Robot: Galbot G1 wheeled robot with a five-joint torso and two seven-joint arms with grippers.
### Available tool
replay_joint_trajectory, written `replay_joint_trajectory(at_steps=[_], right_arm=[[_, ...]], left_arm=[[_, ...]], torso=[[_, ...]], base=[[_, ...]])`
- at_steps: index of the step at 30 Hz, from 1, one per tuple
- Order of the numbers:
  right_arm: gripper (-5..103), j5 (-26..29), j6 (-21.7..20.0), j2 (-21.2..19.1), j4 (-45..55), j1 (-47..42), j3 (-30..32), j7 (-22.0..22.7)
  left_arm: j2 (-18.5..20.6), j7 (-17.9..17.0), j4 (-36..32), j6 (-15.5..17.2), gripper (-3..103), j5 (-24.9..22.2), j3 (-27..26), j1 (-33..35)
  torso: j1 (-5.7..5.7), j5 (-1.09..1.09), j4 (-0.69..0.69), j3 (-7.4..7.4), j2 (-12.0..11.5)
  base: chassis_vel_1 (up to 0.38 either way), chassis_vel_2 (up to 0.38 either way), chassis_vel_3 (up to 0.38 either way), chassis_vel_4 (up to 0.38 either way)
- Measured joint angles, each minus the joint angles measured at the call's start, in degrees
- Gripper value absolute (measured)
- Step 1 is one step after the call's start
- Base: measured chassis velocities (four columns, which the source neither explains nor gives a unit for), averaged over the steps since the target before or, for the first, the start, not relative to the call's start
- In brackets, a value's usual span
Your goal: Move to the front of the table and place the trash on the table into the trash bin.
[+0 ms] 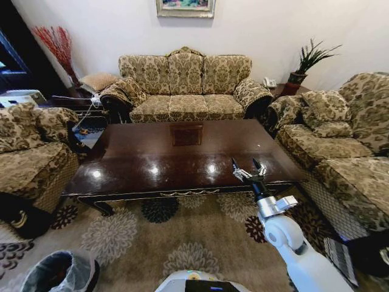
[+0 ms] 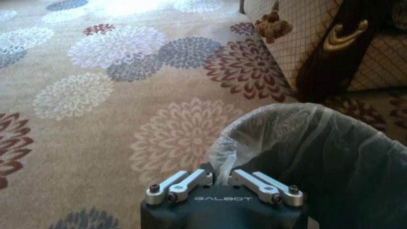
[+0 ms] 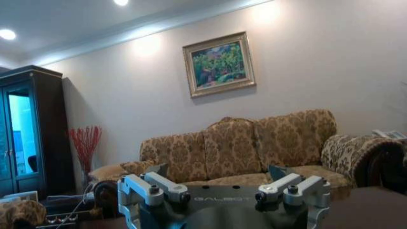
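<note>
Hovering spread wide over the glossy dark-brown wooden table [image 1: 182,152] at five o'clock, the right gripper [image 1: 248,168] is shown empty, while the bag-lined round dark trash bin [image 1: 61,272] is clamped by the left gripper [image 2: 219,177] at seven o'clock, so tipping through tugging is judged possible.

Showing just part of the round dark trash bin lined with crinkled whitish plastic [image 1: 61,272], cut by the head view's bottom edge. In the left wrist view, cutting off the left gripper [image 2: 221,177] at the lower edge, hiding its fingertips against the bag-lined rim. Losing the right gripper [image 3: 219,177] body below the right wrist view's bottom edge. Cropping the glossy dark-brown wooden table [image 3: 375,207] to a corner there.
</note>
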Motion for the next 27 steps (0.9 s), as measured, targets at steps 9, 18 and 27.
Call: replay_joint_trajectory(at_steps=[9, 18, 27], right_arm=[[100, 0.0, 0.0, 0.0, 0.0, 0.0, 0.0, 0.0], [100, 0.0, 0.0, 0.0, 0.0, 0.0, 0.0, 0.0], [100, 0.0, 0.0, 0.0, 0.0, 0.0, -0.01, 0.0]], left_arm=[[-0.01, 0.1, -0.01, 0.0, 4, 0.03, 0.0, 0.0], [-3.86, 15.55, 8.0, -6.53, 4, 10.41, 1.8, -0.41], [-5.58, 22.97, 12.37, -7.85, 4, 12.66, 2.66, -0.94]], torso=[[0.0, 0.0, 0.0, 0.0, 0.0], [0.0, 0.0, 0.01, 0.0, 0.0], [0.0, 0.07, 0.0, 0.0, 0.0]], base=[[0.0, 0.0, 0.0, 0.0], [0.0, 0.0, 0.0, 0.0], [0.0, 0.0, 0.0, 0.0]])
